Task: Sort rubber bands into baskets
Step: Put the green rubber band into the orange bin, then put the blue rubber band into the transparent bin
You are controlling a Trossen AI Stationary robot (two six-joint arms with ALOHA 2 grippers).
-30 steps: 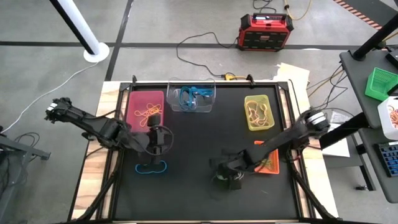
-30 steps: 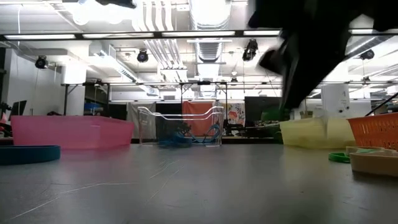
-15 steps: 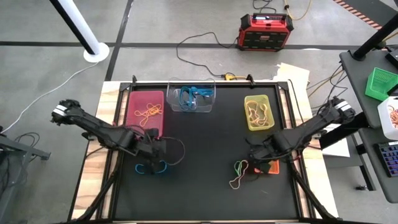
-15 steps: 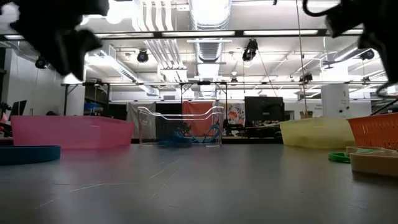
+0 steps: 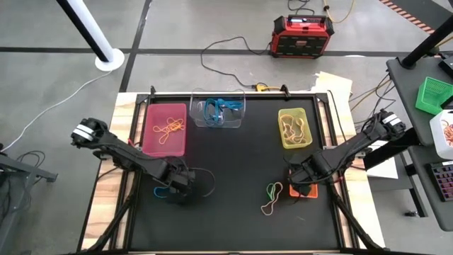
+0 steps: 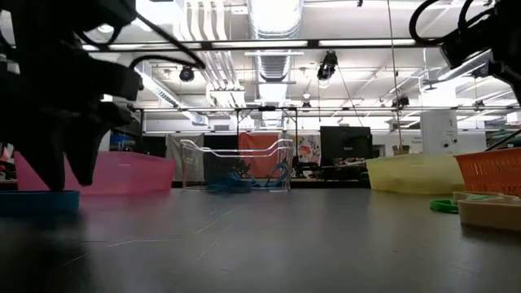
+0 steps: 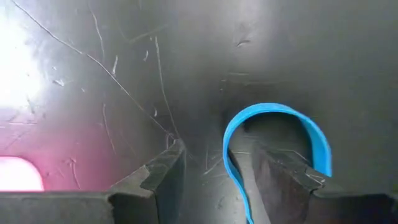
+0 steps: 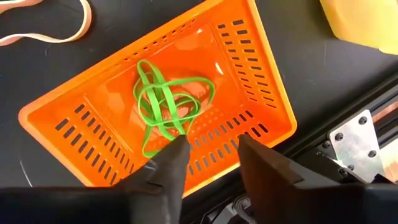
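A blue rubber band (image 7: 273, 121) lies flat on the black table (image 5: 233, 163) at the near left. My left gripper (image 5: 177, 191) is low over it and open, with one side of the loop (image 7: 231, 171) between the fingers. My right gripper (image 8: 211, 158) hangs open above the orange basket (image 8: 249, 81), where green rubber bands (image 8: 168, 102) lie on the bottom. Along the far side stand the pink basket (image 5: 165, 129), the clear basket (image 5: 218, 112) and the yellow-green basket (image 5: 296, 127), each holding bands. My left gripper comes down on the blue band from above. One finger (image 7: 280, 180) stands inside the loop and the other (image 7: 165, 180) outside it. The band lies flat on the table. Whether a finger touches the rubber, I cannot tell.
A green band (image 5: 272, 190) and a tan band (image 5: 270, 207) lie loose on the table left of the orange basket. The table's middle is bare. Off the table are a red-black power box (image 5: 301, 35) on the floor and a green crate (image 5: 433, 94) at the right.
My right gripper has gone from the near middle of the table toward the right edge and now hangs over the orange basket; the loose green and tan bands it covered now show. My left gripper has moved toward the near edge and down onto the blue band.
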